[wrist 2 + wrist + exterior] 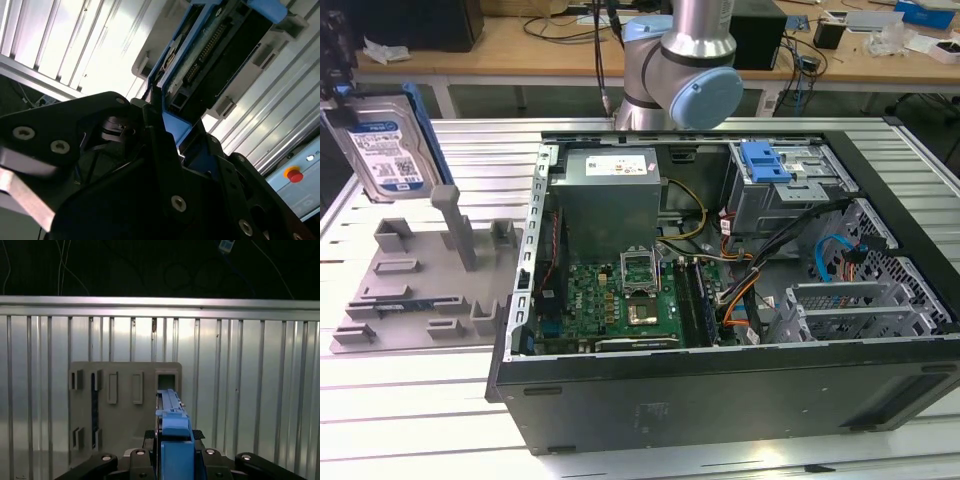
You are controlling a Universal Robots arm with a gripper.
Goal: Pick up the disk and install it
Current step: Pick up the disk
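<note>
Print on the disk [386, 148] illegible.

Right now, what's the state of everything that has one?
gripper, partly open, holding the disk's blue bracket.
disk, on edge, in the air above the gray fixture.
gray fixture, no disk in it.
computer case, on its side, side panel off.

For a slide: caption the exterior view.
Gripper holds the disk on edge above the fixture, beside the open computer case.
</note>
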